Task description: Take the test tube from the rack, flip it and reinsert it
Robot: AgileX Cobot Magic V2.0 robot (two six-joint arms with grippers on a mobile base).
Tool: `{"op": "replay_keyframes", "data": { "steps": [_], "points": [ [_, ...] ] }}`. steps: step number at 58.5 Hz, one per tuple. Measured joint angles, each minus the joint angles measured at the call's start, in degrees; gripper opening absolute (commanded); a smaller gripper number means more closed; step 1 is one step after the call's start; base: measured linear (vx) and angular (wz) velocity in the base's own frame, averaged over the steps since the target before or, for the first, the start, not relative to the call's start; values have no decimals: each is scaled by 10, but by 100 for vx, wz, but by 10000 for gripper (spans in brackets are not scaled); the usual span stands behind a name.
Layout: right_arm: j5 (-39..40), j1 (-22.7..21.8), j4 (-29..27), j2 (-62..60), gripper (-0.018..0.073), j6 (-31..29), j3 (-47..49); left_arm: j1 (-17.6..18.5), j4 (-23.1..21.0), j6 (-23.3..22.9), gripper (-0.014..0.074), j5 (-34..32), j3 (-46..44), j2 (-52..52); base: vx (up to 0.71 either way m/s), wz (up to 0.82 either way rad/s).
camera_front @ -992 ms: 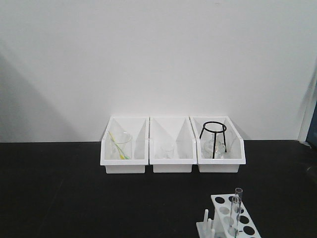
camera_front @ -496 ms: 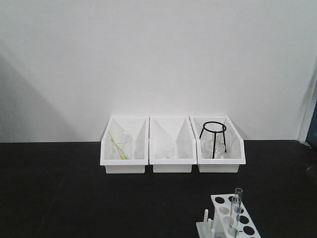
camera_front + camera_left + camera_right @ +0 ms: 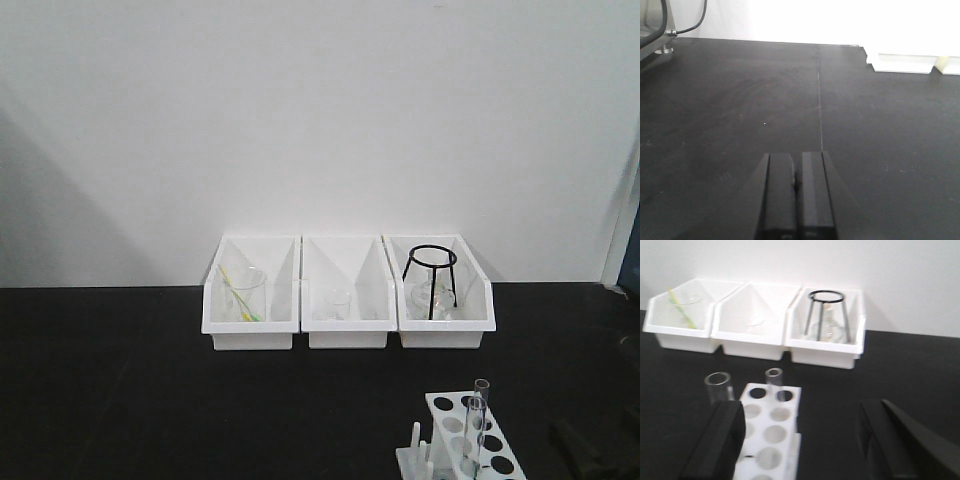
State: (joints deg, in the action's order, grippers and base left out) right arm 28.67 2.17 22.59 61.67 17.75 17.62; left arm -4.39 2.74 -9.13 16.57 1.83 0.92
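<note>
Nothing is done yet, we judge: the test tube [image 3: 773,382] stands, seemingly upright, in the rack [image 3: 791,410] at lower centre; right gripper [image 3: 802,440] spread wide, left gripper [image 3: 796,195] pressed together. Lifting, flipping, reinserting remain.

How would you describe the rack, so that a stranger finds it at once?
On the black table, three white bins stand in a row at the back. In front of the right bin sits the rack: a smaller white block with round holes on top, holding a glass tube.
</note>
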Motion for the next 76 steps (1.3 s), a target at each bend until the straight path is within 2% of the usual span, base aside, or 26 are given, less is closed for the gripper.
{"op": "replay_keyframes", "data": {
  "steps": [9,14,26,41,48,56,64,76],
  "points": [
    [81,0,106,71,543,47,0,0,0,0,-7,0,0,0,0,0],
    [124,0,130,109,543,51,0,0,0,0,-7,0,0,0,0,0],
    [193,0,138,190,543,48,8,0,0,0,-7,0,0,0,0,0],
    [203,0,138,262,543,26,67,0,0,0,-7,0,0,0,0,0],
    [204,0,156,279,543,26,84,0,0,0,-7,0,0,0,0,0],
    [203,16,165,297,540,26,101,0,0,0,-7,0,0,0,0,0],
    [203,40,157,316,499,22,114,0,0,0,-7,0,0,0,0,0],
    [200,47,98,338,371,5,121,0,0,0,-7,0,0,0,0,0]
  ]
}}
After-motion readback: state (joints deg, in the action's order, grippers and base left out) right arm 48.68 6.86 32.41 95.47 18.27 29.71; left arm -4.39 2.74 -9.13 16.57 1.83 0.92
